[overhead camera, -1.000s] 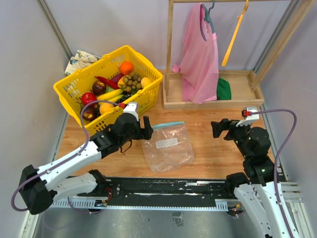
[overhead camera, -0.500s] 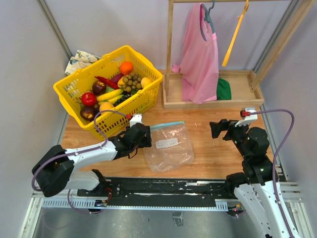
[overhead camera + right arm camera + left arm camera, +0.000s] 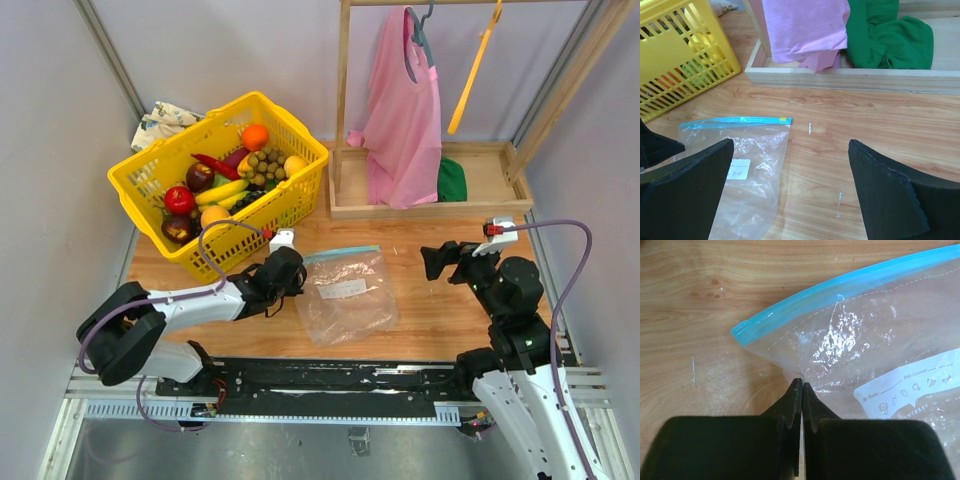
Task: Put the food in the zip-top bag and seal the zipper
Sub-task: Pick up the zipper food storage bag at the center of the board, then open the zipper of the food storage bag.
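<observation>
The clear zip-top bag (image 3: 348, 295) lies flat on the wooden table, its blue-green zipper (image 3: 340, 252) along the far edge. My left gripper (image 3: 298, 280) sits low at the bag's left edge. In the left wrist view my left gripper (image 3: 801, 382) is shut, its tips pinching the side edge of the bag (image 3: 880, 340) just below the zipper (image 3: 840, 287). The food (image 3: 235, 175) lies in the yellow basket (image 3: 150, 165). My right gripper (image 3: 432, 262) hovers open to the right of the bag; in its view my right gripper (image 3: 791, 145) holds nothing, the bag (image 3: 747, 190) lying below it.
A wooden rack (image 3: 430, 205) at the back right holds a hanging pink garment (image 3: 405, 100), a yellow hanger (image 3: 472, 70) and a green cloth (image 3: 452, 180). A patterned cloth (image 3: 160, 122) lies behind the basket. Grey walls stand on both sides.
My left gripper came down to the bag's left edge and went from open to shut on it; the bag's edge shifted slightly right. The right arm barely moved.
</observation>
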You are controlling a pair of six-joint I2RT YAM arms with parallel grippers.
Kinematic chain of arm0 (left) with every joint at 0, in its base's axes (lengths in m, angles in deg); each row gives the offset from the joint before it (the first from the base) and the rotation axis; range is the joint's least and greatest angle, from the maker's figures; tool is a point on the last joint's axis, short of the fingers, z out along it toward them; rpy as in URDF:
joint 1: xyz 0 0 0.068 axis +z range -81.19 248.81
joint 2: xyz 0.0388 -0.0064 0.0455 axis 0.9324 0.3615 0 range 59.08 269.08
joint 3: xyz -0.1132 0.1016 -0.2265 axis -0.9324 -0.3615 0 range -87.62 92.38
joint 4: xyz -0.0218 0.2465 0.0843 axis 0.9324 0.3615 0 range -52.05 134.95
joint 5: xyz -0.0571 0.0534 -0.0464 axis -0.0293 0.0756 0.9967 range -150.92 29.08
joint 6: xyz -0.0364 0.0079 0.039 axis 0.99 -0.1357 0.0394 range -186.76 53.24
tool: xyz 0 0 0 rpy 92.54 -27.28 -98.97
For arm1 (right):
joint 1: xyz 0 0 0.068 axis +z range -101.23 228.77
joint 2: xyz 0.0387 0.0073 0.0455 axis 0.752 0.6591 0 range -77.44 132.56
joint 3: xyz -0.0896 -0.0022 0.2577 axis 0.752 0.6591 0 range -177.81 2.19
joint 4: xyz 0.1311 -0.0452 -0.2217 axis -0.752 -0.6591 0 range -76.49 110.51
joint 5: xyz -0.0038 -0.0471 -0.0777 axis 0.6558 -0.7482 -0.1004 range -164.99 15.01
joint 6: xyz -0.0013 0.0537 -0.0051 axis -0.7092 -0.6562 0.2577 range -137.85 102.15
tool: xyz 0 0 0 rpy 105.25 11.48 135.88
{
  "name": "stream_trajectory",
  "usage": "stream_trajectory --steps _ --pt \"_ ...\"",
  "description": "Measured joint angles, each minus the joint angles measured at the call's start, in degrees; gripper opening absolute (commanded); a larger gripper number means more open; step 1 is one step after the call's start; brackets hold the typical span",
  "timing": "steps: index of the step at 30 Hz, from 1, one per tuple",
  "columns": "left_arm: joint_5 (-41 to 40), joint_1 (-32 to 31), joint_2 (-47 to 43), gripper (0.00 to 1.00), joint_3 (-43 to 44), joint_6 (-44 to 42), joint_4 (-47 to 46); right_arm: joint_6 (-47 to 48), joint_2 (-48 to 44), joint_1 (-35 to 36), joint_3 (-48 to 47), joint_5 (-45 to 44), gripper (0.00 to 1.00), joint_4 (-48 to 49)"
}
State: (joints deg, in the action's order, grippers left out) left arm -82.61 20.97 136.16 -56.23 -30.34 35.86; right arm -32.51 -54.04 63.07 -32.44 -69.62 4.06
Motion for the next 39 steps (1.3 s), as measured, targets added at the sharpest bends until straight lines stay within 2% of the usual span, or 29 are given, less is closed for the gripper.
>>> stream_trajectory --steps 8,16,22,31,39 --pt "1.0 0.0 -4.5 0.00 2.9 -10.0 -0.8 0.0 0.8 0.3 -0.3 2.1 0.98 0.1" --pt "4.5 0.0 -8.6 0.00 10.3 -27.5 -2.8 0.4 6.3 0.3 -2.9 7.2 0.99 0.4" --pt "9.2 0.0 -10.5 0.00 11.3 -42.4 -5.3 1.7 10.8 0.3 -5.6 12.2 0.99 0.9" --pt "19.0 0.0 -16.9 0.00 6.7 -65.8 -17.0 3.8 15.8 0.3 -10.2 19.1 0.90 0.6" --pt "26.7 0.0 -17.9 0.00 6.4 -78.2 -19.3 5.7 19.7 0.3 -14.9 22.8 0.82 -0.6"
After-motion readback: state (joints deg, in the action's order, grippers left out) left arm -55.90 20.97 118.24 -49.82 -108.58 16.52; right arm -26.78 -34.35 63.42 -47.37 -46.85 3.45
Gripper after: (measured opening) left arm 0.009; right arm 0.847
